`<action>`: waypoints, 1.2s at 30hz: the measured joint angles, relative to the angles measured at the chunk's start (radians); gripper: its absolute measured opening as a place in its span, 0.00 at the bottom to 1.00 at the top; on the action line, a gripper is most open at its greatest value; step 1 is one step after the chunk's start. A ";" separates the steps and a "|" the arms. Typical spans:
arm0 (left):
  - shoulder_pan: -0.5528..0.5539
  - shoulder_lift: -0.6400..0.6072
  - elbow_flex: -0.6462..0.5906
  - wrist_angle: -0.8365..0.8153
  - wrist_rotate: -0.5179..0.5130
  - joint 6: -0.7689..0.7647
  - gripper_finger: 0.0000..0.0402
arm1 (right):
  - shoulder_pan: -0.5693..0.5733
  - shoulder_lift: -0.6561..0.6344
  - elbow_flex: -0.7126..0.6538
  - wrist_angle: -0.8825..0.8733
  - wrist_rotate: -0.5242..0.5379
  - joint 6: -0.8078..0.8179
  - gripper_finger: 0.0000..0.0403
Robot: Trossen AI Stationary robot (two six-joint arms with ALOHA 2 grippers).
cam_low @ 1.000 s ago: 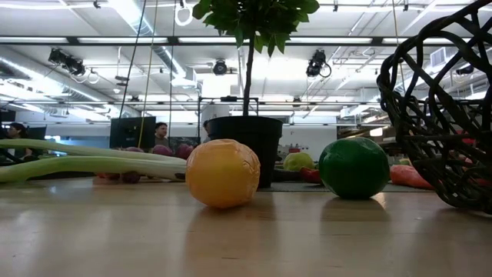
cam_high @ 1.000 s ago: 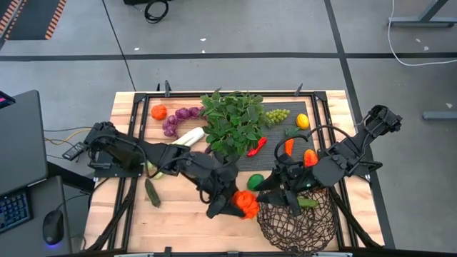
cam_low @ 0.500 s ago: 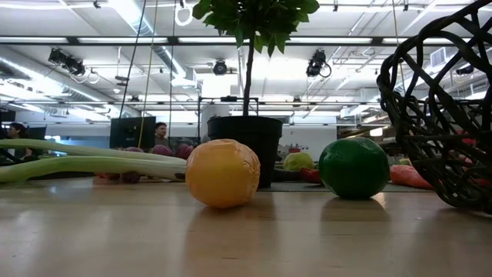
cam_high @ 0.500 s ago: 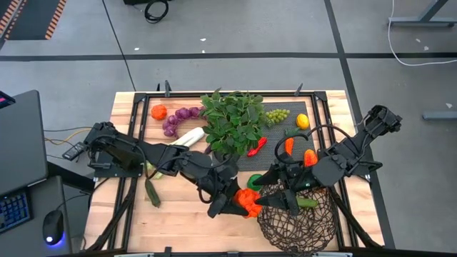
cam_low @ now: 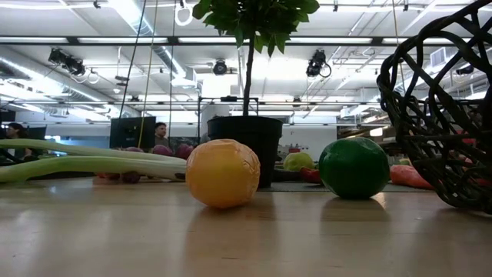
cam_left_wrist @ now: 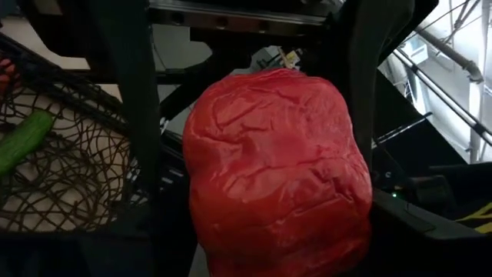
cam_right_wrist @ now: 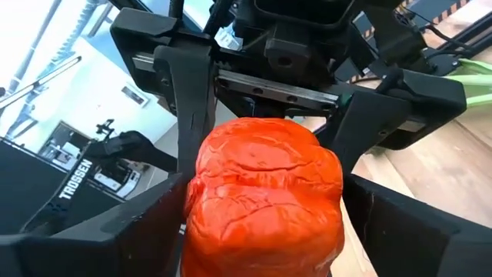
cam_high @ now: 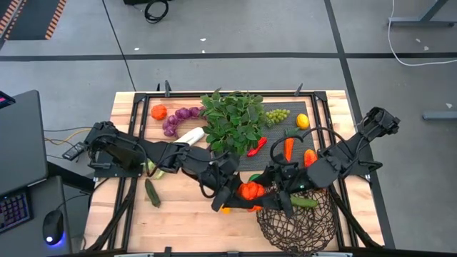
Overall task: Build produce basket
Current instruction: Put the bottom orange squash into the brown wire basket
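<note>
The left gripper clamps a wrinkled, lumpy orange-red bell pepper just beside the rim of the basket, a round bowl of loose dark wire. The right gripper faces it with fingers spread either side, seemingly not touching. A smooth green cucumber lies in the basket, lengthwise across the table. "TROSSEN" shows on an arm.

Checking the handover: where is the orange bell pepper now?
In the high view the orange bell pepper sits mid-table between the left gripper and right gripper, beside the basket rim; the left fingers clamp it.
</note>
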 joint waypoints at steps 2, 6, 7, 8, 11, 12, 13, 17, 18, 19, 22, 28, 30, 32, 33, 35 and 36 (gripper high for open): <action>-0.001 0.000 0.000 -0.003 0.000 -0.003 0.68 | -0.004 0.000 0.000 0.004 0.000 -0.005 0.85; -0.003 0.000 0.000 -0.013 -0.001 -0.070 0.69 | -0.005 0.000 0.000 0.007 0.004 -0.016 0.76; -0.004 0.000 0.000 -0.015 -0.001 -0.082 0.70 | -0.004 0.000 0.000 0.007 0.008 -0.017 0.73; -0.003 0.000 0.000 -0.021 -0.001 -0.086 0.70 | -0.004 0.000 0.000 0.006 0.011 -0.021 0.71; 0.000 0.000 0.000 -0.040 0.001 -0.089 0.70 | 0.003 0.000 -0.001 -0.001 0.019 -0.031 0.63; 0.000 0.000 0.000 -0.043 0.000 -0.091 0.70 | 0.007 0.000 -0.001 -0.002 0.020 -0.033 0.63; 0.000 0.000 0.000 -0.044 0.000 -0.091 0.71 | 0.011 0.000 -0.001 -0.004 0.020 -0.033 0.63; 0.000 0.000 0.000 -0.057 0.001 -0.068 0.71 | 0.029 -0.005 -0.001 -0.047 0.020 -0.026 0.63; -0.002 0.001 0.000 -0.058 0.005 -0.060 0.71 | 0.032 -0.010 -0.001 -0.066 0.014 -0.017 0.63; -0.002 0.001 0.000 -0.060 0.016 -0.057 0.71 | 0.036 -0.018 -0.001 -0.089 0.004 -0.004 0.63; -0.004 0.001 0.000 -0.066 0.082 -0.056 0.71 | 0.050 -0.049 -0.001 -0.174 -0.011 0.026 0.63; -0.018 -0.001 0.000 -0.113 0.169 -0.049 0.71 | 0.068 -0.113 -0.001 -0.361 -0.004 0.097 0.65; -0.020 -0.001 0.000 -0.131 0.163 -0.049 0.71 | 0.077 -0.130 -0.001 -0.414 -0.019 0.129 0.65; -0.019 -0.001 0.000 -0.165 0.159 -0.035 0.71 | 0.086 -0.138 -0.001 -0.488 -0.067 0.170 0.65; -0.019 0.000 0.000 -0.183 0.157 -0.022 0.71 | 0.091 -0.138 -0.001 -0.519 -0.096 0.195 0.65; -0.020 0.000 0.000 -0.215 0.144 0.003 0.71 | 0.104 -0.138 -0.001 -0.606 -0.169 0.253 0.65; -0.021 -0.001 0.000 -0.236 0.126 0.008 0.71 | 0.113 -0.135 -0.001 -0.648 -0.207 0.287 0.66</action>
